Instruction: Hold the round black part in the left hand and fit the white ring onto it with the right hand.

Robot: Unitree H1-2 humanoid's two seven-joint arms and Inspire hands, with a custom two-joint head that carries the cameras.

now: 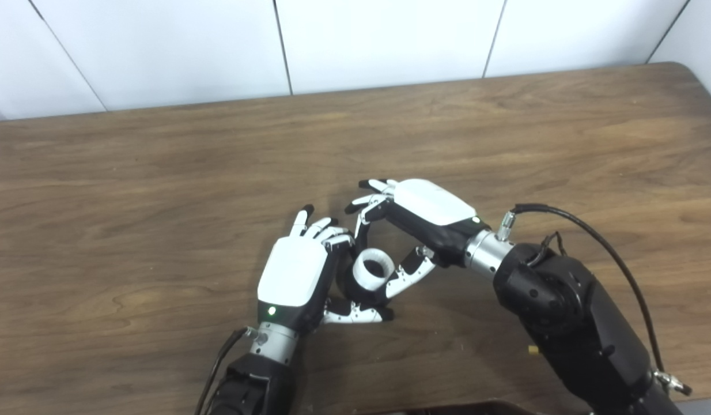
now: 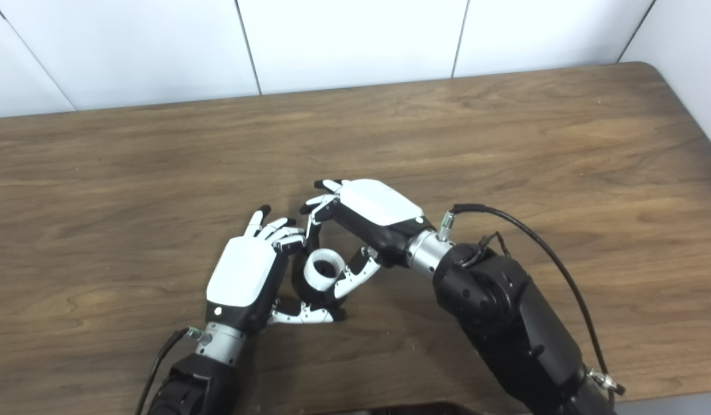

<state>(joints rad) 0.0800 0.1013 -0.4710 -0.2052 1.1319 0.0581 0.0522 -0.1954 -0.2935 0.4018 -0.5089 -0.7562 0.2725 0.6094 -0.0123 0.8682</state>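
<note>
White ring point(image 1: 371, 268) atop round black part point(image 1: 355, 288), cupped by left hand point(image 1: 295, 271); right hand point(image 1: 416, 216) pinching ring.

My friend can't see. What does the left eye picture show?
Two robot hands meet over a wooden table: the left hand cups a round black part, and the right hand pinches a white ring sitting on top of it.

No readable txt, labels or nos. anywhere in view.
</note>
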